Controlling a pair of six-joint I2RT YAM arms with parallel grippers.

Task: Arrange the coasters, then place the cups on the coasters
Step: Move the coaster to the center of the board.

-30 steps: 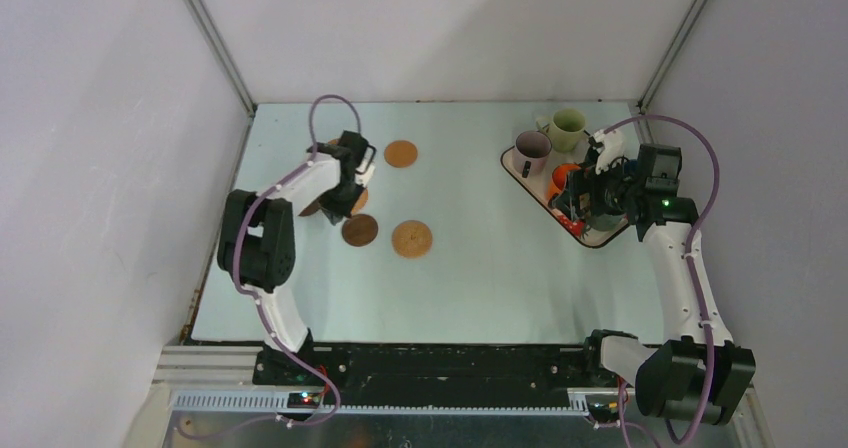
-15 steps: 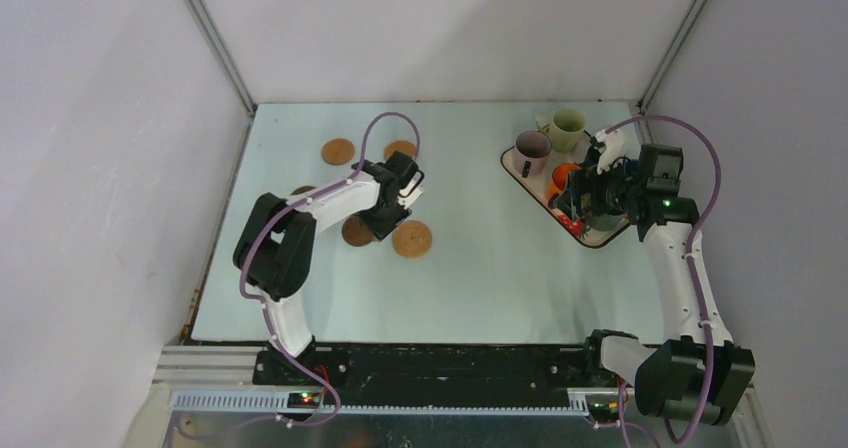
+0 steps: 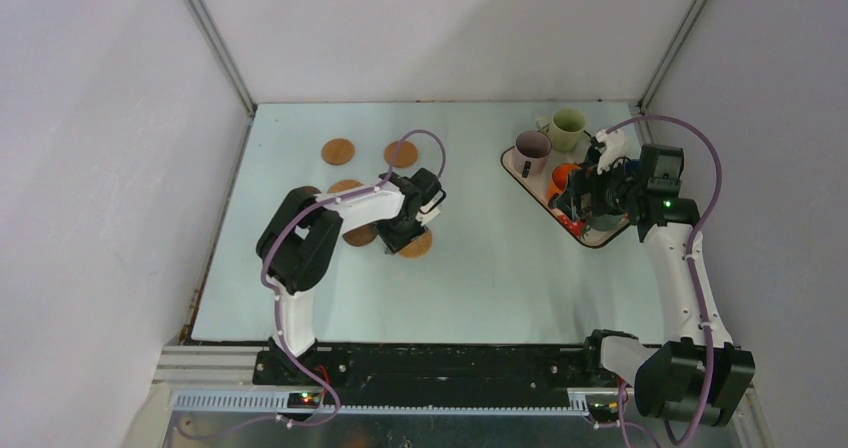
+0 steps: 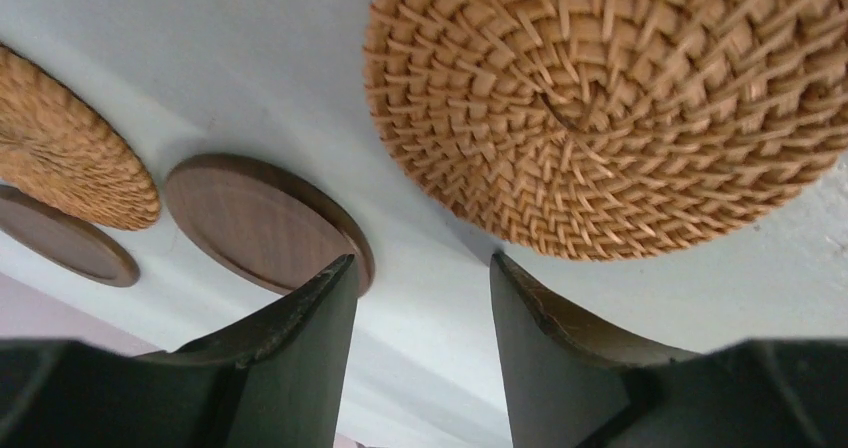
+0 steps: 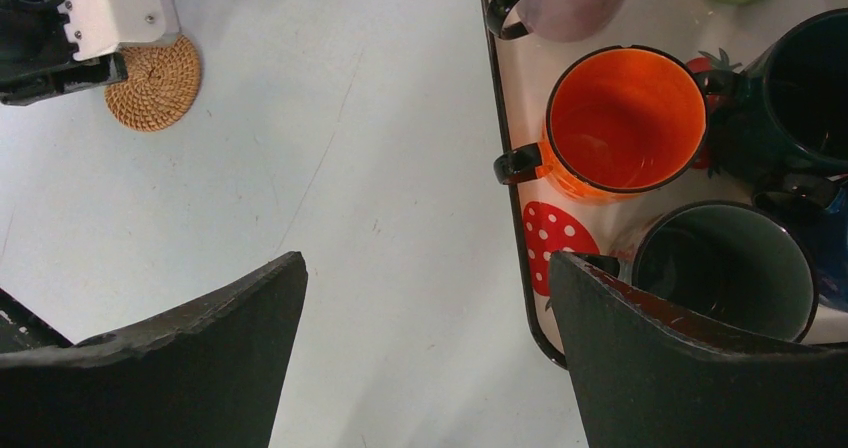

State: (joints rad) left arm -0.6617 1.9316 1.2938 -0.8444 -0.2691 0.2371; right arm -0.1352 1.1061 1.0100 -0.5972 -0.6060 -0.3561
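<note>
On table (image 3: pixel 500 268), six coasters (image 3: pixel 338 151), six cups (image 5: pixel 625 118), left fingers (image 4: pixel 300 338) apart, right fingers (image 5: pixel 180 358) spread, empty

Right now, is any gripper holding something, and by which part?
Nothing is held. The left gripper is open by the woven coaster; the right gripper is open too.

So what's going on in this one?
The left hand, open and empty, is low over the table just short of a woven coaster, with a dark wooden coaster off to one side. The right hand hangs open above the edge of the strawberry tray, holding nothing. The orange cup and the others are grouped at that tray; none is on a coaster yet.
</note>
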